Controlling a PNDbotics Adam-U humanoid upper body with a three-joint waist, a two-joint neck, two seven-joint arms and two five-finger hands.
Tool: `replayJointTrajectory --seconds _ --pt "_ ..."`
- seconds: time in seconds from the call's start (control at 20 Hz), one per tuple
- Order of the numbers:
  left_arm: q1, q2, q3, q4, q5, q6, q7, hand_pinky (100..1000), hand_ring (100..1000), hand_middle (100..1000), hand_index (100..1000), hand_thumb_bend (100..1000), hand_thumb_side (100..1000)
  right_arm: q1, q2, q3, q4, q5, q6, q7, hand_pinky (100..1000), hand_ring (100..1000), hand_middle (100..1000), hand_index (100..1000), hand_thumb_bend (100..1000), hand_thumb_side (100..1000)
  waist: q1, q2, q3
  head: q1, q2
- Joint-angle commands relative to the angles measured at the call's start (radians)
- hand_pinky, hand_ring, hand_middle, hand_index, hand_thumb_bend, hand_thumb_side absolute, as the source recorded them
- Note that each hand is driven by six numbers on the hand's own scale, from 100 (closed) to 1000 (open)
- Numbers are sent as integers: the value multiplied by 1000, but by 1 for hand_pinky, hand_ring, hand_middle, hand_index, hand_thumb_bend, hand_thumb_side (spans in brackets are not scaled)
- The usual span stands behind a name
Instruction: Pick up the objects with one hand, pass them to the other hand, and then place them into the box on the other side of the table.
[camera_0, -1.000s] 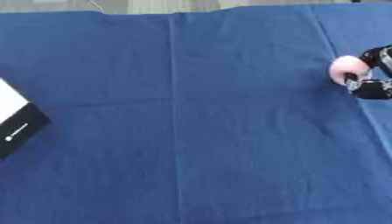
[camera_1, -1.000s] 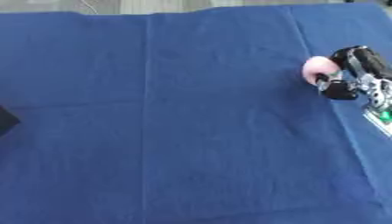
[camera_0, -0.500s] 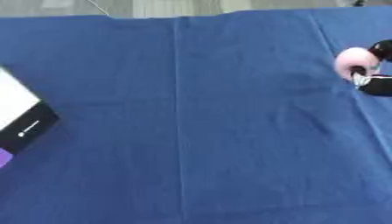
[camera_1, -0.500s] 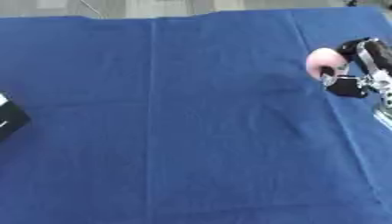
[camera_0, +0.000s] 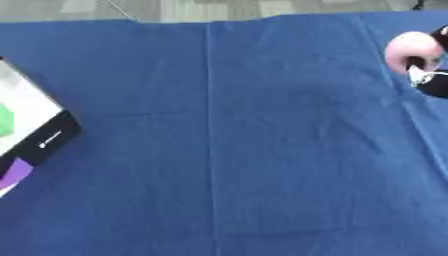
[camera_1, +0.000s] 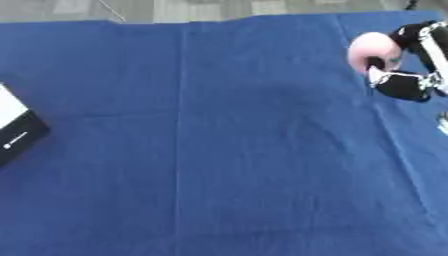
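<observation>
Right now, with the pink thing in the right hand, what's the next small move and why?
Probably carry it inward toward the table's middle for the handover. The right hand has its fingers curled round the pink object at the far right of the blue cloth, the box sits at the left edge, and the left hand isn't in view yet.

Right hand (camera_1: 409, 60) at the table's (camera_1: 227, 150) far right edge, round object (camera_1: 371, 50) seemingly held at its left; box (camera_0: 26, 130) far left, well apart.
</observation>
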Motion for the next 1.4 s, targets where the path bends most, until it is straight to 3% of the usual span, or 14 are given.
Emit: replayJointTrajectory --seconds 0.05,0.4,0.7,1.2,1.4 --pt "-14 42 17 -8 4 -2 2 868 632 640 724 182 442 -24 -21 -1 -19 -21 -45 7 761 699 476 521 100 100 0 -26 0 -2 5" --pt "-19 38 21 -11 11 -3 5 870 630 640 724 178 443 -96 -4 37 -19 -50 -122 40 758 704 486 531 100 100 0 -35 5 -11 9" --pt "-25 35 25 -28 23 -9 10 869 628 638 723 176 443 -165 38 80 -19 -81 -144 55 736 700 487 531 100 100 2 -38 9 -4 2" --pt "-63 37 -10 -178 40 -31 -35 859 633 643 727 187 428 -284 129 144 -19 -103 -103 73 717 700 489 533 100 100 5 -48 22 6 17" --pt "-96 32 -32 -189 30 -77 -68 852 639 647 729 196 411 -309 164 170 -19 -76 -73 72 713 700 490 534 100 100 7 -51 27 4 17"
